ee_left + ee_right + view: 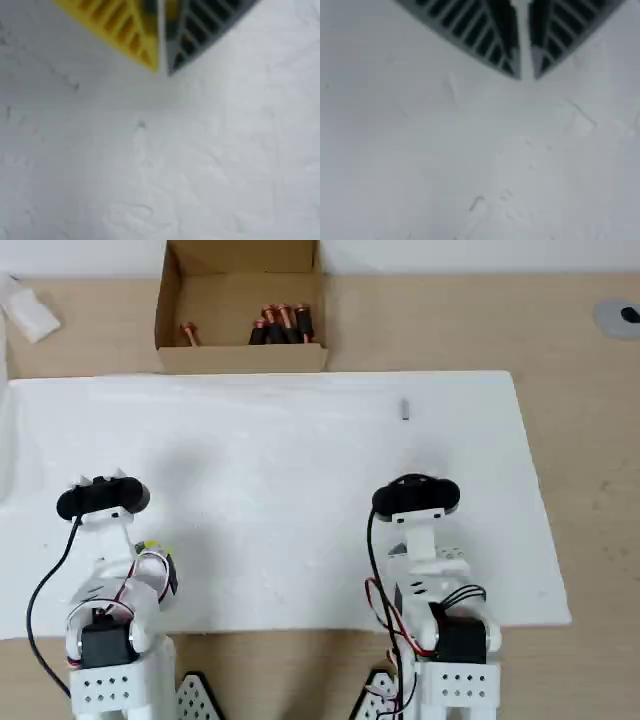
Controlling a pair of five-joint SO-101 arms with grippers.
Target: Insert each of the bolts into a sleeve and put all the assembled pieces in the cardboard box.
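Cardboard box (240, 358): open-topped, on the wooden table (585, 440), just beyond the far edge of the white mat (290, 500).
Assembled pieces (282, 325): cluster of copper-coloured bolts seated in dark sleeves, lying side by side on the box floor, toward its right wall.
Lone piece (189, 334): one bare copper-coloured bolt inside the same box, near the left wall, apart from the cluster.
Small grey part (405, 409): loose on the far half of the mat, ahead of the right arm (430, 570), well apart from the box; bolt or sleeve not distinguishable.
Left gripper (163, 70): one yellow finger, one dark; jaws pressed together with only a thin seam between, nothing pinched; tips over bare mat.
Right gripper (526, 76): both fingers dark; jaws drawn close, a narrow slit at the tips, nothing held; tips over bare mat.
Left arm (105, 580): folded back at the near edge of the mat, well apart from the right arm.
White object (30, 312): far left of the table, off the mat.
Grey disc (618, 318): far right of the table.
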